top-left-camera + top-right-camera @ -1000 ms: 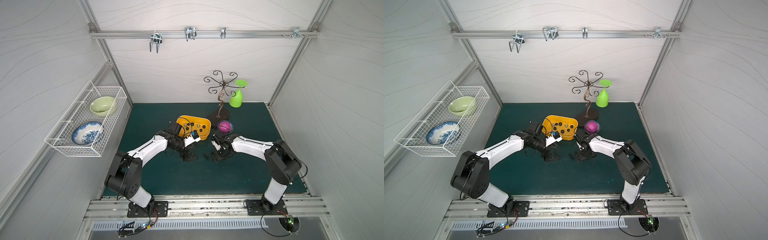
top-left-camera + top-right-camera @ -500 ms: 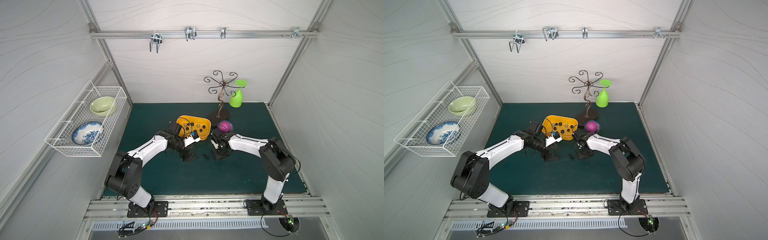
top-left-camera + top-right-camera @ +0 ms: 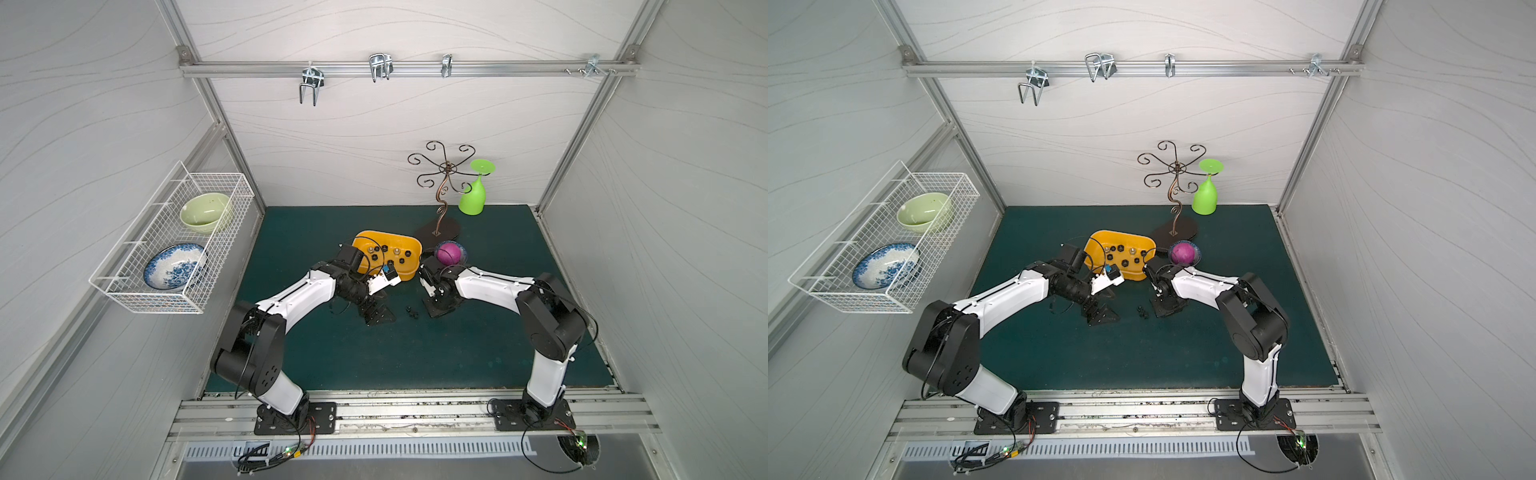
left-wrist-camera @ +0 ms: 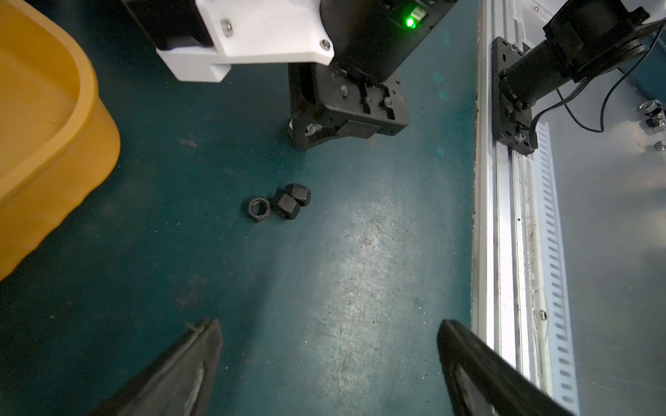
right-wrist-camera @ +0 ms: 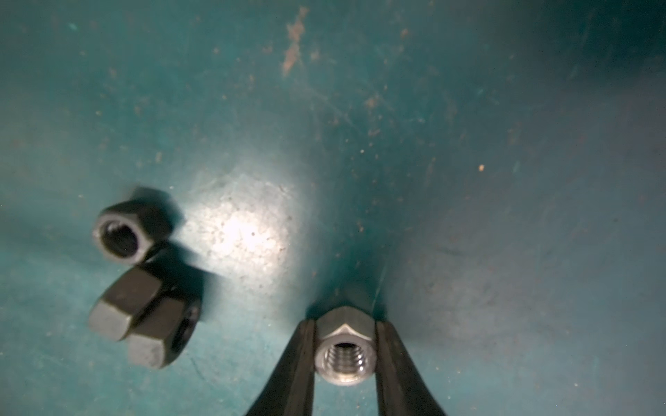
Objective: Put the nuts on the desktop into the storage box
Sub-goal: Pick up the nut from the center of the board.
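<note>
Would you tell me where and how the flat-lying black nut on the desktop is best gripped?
Take the flat-lying black nut across two opposite outer flats, descending from straight above: its hole faces up, so the flats stand upright. Choose the pair clear of the neighbouring nut, which sits close beside it.

In both top views the lower half of the worktop [image 3: 415, 357] has wide free room. The middle is tight: the yellow box [image 3: 409, 271], the ball bowl [image 3: 464, 257], and three black nuts [image 3: 411, 311] in the small gap between the left hand [image 3: 376, 318] and the right hand [image 3: 435, 309].
</note>
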